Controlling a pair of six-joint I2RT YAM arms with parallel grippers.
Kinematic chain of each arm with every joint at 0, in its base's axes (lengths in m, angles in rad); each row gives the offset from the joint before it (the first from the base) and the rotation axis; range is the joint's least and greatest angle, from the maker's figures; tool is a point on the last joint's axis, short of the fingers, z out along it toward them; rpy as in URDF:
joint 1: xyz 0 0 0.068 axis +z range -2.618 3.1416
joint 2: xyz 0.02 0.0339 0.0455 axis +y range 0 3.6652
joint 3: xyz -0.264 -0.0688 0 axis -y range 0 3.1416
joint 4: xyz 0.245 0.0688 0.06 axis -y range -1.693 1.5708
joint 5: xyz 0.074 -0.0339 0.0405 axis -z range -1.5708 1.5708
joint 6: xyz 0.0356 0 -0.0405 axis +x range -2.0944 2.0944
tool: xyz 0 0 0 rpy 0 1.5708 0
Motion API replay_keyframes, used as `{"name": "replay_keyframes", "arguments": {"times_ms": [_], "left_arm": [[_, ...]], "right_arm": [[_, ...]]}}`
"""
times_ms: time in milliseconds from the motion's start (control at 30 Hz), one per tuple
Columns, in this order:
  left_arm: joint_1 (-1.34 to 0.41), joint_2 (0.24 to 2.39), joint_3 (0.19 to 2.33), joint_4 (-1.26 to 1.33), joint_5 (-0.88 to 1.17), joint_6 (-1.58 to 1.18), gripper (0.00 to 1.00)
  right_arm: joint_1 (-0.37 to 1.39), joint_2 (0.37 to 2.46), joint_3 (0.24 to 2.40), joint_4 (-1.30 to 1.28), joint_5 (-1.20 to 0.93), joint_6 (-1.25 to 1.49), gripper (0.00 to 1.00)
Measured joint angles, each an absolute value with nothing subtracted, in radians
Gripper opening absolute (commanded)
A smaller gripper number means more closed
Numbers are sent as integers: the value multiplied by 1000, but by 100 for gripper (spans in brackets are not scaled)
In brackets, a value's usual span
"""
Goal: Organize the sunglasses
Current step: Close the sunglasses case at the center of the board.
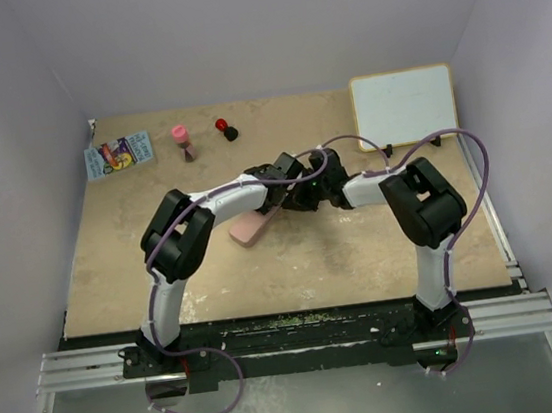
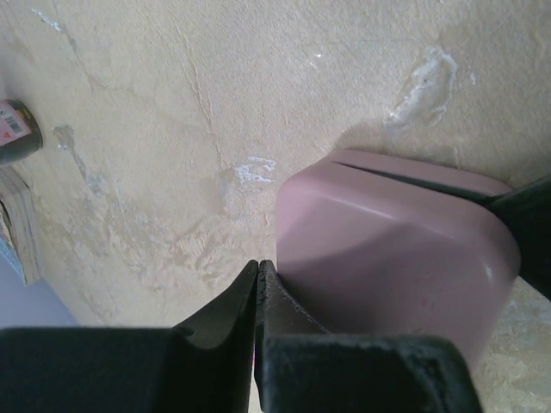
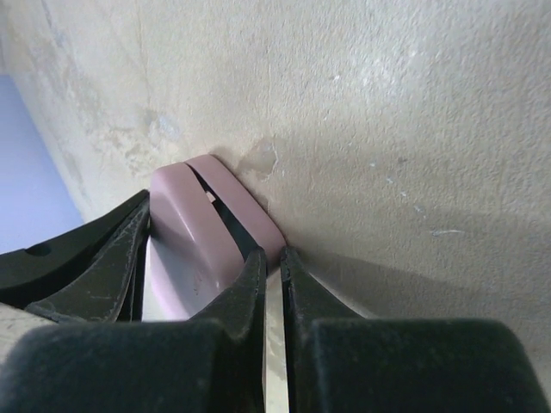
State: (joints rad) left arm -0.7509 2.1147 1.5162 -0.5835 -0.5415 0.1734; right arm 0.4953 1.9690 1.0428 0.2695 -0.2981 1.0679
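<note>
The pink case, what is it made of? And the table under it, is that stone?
The pink case looks like smooth plastic or maybe fake leather: matte, with a soft sheen, rounded corners and a thin seam where it opens. The table looks like a painted or coated beige board, not surely stone: it is mottled, with scratches and white chipped patches.

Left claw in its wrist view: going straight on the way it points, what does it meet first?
Probably bare table, just beside the case. The shut left claw lies close along the case's side, so it may graze that; depth is unclear.
</note>
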Motion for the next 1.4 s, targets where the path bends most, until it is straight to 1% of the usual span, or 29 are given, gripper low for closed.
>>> {"name": "replay_keyframes", "arguments": {"times_ms": [67,133,200,400,500,667,900,967,1000,1133,1200,1400], "left_arm": [[-758,2115,1510,-583,-555,178,4],[-767,2115,1505,-584,-573,180,4],[-771,2115,1496,-577,-588,175,4],[-762,2114,1490,-531,-582,148,4],[-757,2105,1490,-528,-560,149,4],[-748,2058,1490,-540,-465,176,4],[-708,1969,1509,-593,-254,185,4],[-693,1967,1534,-624,-176,180,7],[-683,1967,1541,-635,-133,176,13],[-644,1967,1542,-682,44,171,18],[-623,1967,1542,-690,114,172,24],[-596,1967,1539,-697,246,177,26]], "right_arm": [[490,1969,1014,321,-336,1077,15],[483,1971,986,368,-385,1087,26],[479,1972,967,394,-417,1099,34],[483,1956,929,424,-499,1114,43],[486,1955,924,428,-524,1108,44],[499,1958,904,477,-550,1086,44],[504,1983,886,559,-587,1090,44],[504,1988,884,572,-593,1092,44],[504,1990,884,575,-596,1093,44],[504,1990,881,582,-596,1093,44],[504,1990,881,582,-596,1093,44],[504,1991,881,583,-596,1098,44]]}}
